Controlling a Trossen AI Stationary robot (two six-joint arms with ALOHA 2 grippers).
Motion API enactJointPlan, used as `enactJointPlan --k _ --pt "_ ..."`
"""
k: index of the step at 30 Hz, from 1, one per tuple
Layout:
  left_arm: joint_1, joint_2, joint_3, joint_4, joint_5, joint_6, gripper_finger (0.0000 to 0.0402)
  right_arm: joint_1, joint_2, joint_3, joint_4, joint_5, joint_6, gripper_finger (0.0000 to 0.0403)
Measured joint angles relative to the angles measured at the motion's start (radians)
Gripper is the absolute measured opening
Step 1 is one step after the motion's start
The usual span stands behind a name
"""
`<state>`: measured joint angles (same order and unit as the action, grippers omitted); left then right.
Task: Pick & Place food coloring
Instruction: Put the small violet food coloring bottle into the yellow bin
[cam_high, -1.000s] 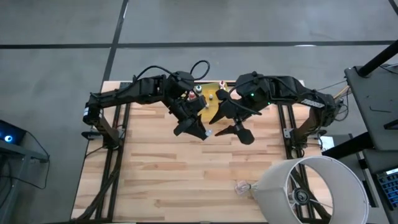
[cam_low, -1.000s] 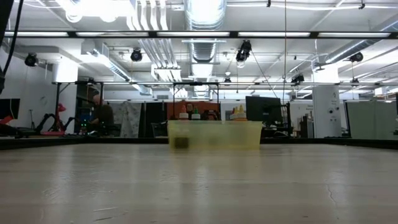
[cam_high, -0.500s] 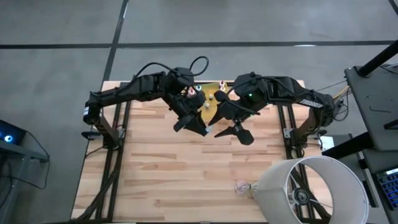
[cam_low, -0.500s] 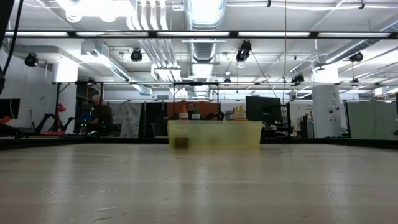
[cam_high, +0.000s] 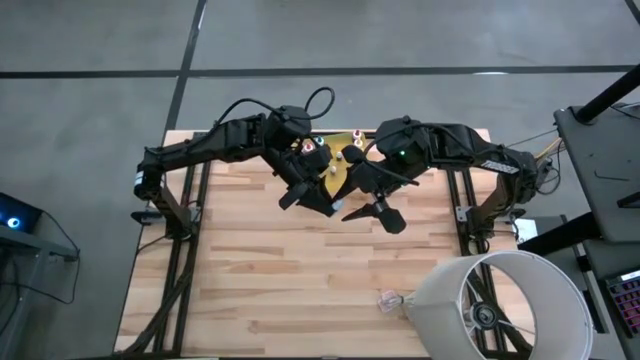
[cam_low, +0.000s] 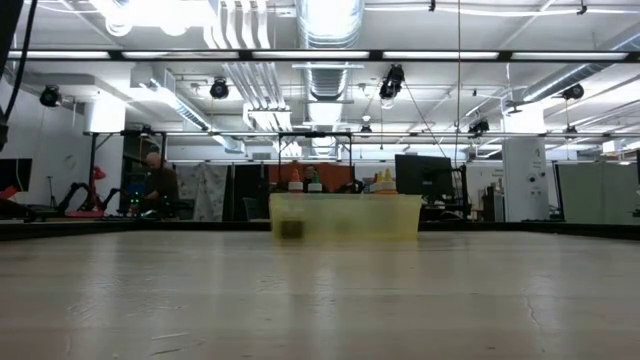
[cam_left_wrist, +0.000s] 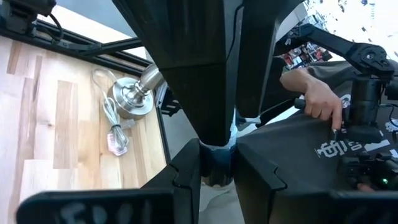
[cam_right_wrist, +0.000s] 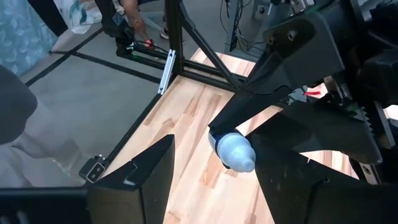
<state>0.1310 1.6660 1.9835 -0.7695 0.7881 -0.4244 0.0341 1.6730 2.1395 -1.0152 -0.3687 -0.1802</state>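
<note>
The translucent yellow tray (cam_high: 340, 172) stands at the far middle of the table with several small food coloring bottles (cam_high: 312, 150) upright in it. Their caps (cam_low: 305, 184) show above its rim (cam_low: 345, 200). My left gripper (cam_high: 322, 205) hovers just in front of the tray, shut on one pale bottle (cam_right_wrist: 235, 150). My right gripper (cam_high: 365, 213) hovers close beside it, open. Its two fingers (cam_right_wrist: 134, 180) stand wide apart and face the held bottle; I cannot tell whether they touch it. Neither gripper shows in the low view. My left gripper pinches the pale bottle between its two fingers (cam_left_wrist: 186, 180). The bottle's rounded pale end (cam_right_wrist: 239, 157) sticks out past the fingertips. The fingers slant slightly downward toward the table's near right. The bottle is lifted clear of the table and the tray.
A large white lampshade (cam_high: 500, 305) covers the near right corner, and a clear crumpled scrap (cam_high: 388, 298) lies beside it. A metal lamp base with a coiled cord (cam_left_wrist: 127, 106) lies on the wood. Bare wood stretches across the near and left parts. A person's hand (cam_left_wrist: 314, 99) shows beyond the table.
</note>
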Motion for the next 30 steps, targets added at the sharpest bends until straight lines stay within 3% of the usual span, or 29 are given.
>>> enactJointPlan --k 9,25,30 --pt "0.000 0.000 0.000 0.000 0.004 -0.004 0.0055 0.000 0.000 0.000 0.000 0.001 -0.003 0.0195" --pt "-0.001 0.000 0.000 -0.002 0.007 -0.006 0.0055 -0.010 0.018 0.000 0.005 0.002 -0.024 0.0072" --pt "-0.001 0.000 0.000 -0.004 0.006 -0.004 0.0055 -0.016 0.017 0.000 0.002 0.000 -0.028 0.0058"
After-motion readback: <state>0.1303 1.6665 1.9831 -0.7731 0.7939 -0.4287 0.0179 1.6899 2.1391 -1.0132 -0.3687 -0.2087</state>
